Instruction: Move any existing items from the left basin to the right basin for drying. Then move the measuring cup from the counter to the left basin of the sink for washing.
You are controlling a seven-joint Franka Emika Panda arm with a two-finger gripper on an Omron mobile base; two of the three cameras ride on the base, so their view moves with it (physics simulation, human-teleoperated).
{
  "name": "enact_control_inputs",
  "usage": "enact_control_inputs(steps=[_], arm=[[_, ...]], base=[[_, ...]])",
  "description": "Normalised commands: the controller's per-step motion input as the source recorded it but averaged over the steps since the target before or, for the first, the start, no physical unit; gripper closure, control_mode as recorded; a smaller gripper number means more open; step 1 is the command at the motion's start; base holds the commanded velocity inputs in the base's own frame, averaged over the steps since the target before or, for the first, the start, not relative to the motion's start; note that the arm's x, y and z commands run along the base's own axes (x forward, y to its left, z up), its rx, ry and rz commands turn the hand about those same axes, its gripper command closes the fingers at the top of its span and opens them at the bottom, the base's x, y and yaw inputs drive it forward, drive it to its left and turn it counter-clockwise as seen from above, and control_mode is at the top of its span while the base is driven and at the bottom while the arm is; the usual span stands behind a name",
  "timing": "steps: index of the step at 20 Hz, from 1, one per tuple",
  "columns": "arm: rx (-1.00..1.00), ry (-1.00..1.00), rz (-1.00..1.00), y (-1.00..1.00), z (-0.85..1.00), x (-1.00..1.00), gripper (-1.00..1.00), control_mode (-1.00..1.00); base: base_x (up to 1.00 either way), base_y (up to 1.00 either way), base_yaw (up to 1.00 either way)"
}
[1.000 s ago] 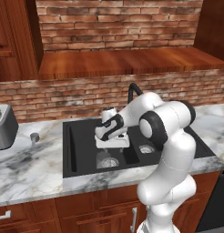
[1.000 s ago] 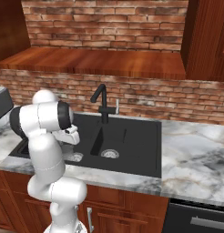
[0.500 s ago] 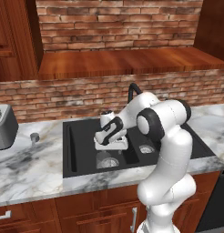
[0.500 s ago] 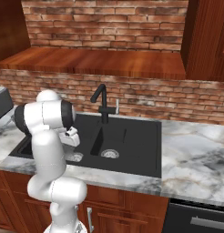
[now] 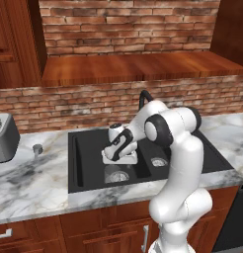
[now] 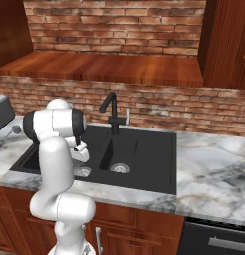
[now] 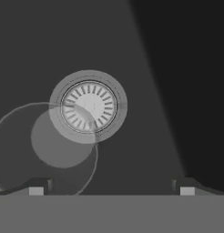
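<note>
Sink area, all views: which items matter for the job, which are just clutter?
Job:
- clear cup in left basin
- right basin
- measuring cup on counter
- end effector, open over the cup

Clutter:
- toaster
- faucet
- drain strainer

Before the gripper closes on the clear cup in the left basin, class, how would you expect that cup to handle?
The clear cup looks smooth and glassy, so it may slip between the fingers. Its thin see-through wall suggests it is light and probably fragile. It is round and sits by the drain, so a sideways nudge might slide it.
</note>
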Motion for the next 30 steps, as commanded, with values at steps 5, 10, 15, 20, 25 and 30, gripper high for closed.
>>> enact_control_inputs(steps=[5, 10, 15, 20, 25, 30], arm=[[0.00, 0.00, 0.00, 0.11, -0.13, 0.19, -1.00, -1.00], [0.00, 0.00, 0.00, 0.09, -0.15, 0.22, -1.00, -1.00], [0.00, 0.00, 0.00, 0.02, -0.24, 0.22, -1.00, -1.00], [0.00, 0.00, 0.00, 0.01, -0.27, 0.23, -1.00, -1.00], [0.00, 0.00, 0.00, 0.02, -0.24, 0.28, -1.00, -1.00], [0.00, 0.00, 0.02, 0.01, -0.12, -0.01, -1.00, -1.00]], base=[[0.00, 0.00, 0.00], [0.00, 0.00, 0.00], [0.00, 0.00, 0.00], [0.00, 0.00, 0.00], [0.00, 0.00, 0.00], [0.00, 0.00, 0.00]])
